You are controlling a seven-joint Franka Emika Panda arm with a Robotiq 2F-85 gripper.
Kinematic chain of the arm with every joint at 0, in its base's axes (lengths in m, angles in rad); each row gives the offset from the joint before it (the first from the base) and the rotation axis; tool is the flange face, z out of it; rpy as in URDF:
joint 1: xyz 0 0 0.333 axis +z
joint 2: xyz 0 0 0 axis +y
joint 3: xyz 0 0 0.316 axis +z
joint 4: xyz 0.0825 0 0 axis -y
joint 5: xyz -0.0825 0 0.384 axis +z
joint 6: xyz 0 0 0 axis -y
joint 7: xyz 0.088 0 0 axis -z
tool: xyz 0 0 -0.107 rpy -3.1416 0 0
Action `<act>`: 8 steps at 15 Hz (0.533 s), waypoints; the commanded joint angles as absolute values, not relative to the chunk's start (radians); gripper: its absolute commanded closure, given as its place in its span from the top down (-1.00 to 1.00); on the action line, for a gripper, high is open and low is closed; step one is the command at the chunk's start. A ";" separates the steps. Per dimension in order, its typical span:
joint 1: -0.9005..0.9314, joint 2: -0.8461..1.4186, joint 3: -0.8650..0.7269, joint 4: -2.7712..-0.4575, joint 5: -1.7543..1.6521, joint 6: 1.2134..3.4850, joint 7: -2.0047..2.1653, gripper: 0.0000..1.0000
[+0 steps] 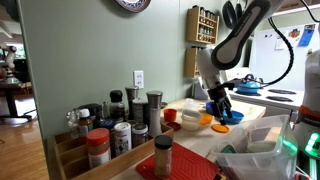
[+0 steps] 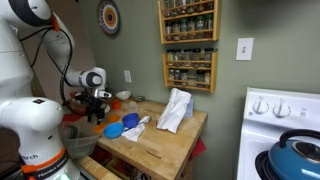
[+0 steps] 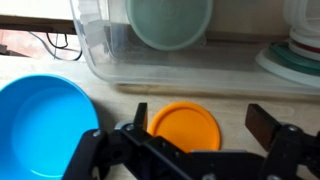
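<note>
Kitchen corner, grey-green wall, wooden butcher-block desk (image 2: 165,145). Entries run left to right.

Wrist view:
- Round blue plastic bowl (image 3: 45,125) at the far left, standing on the desk.
- Flat round orange plastic lid (image 3: 183,128) just beside the bowl, lying flat on the desk.
- My claw (image 3: 200,122) is released: jaws spread wide, nothing gripped. The orange lid lies in the gap between the two fingers, nearer the finger on the bowl's side. I cannot tell from this view whether the fingertips touch the desk.
- Clear plastic tub (image 3: 110,55) behind the lid, near my base. A pale green round dish (image 3: 168,20) shows through it; I cannot tell whether the dish is inside or behind.
- Stack of pale plastic lids and tubs (image 3: 295,55) at the far right edge.

In an exterior view:
- Wooden rack of spice jars (image 1: 110,130) in the foreground.
- White wall outlet (image 1: 138,77) above it.
- Small red bowl (image 1: 170,115) farther along the desk.
- Claw (image 1: 218,108) pointing down over the orange lid (image 1: 205,120) (image 1: 224,127) and the blue bowl.
- Crumpled white cloth (image 1: 250,135) near them.
- Blue kettle (image 1: 250,85) on the stove beyond.

In an exterior view, two wooden spice shelves (image 2: 188,45) hang on the wall above the desk.
</note>
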State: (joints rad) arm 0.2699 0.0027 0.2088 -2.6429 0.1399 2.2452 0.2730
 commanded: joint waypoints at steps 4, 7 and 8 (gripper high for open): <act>0.252 0.045 0.216 -2.670 0.163 2.370 0.266 1.00; 0.247 0.068 0.213 -2.671 0.162 2.405 0.265 1.00; 0.245 0.076 0.212 -2.672 0.164 2.415 0.263 1.00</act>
State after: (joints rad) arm 0.2577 0.0541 0.2085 -2.6536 0.1481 2.3650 0.2730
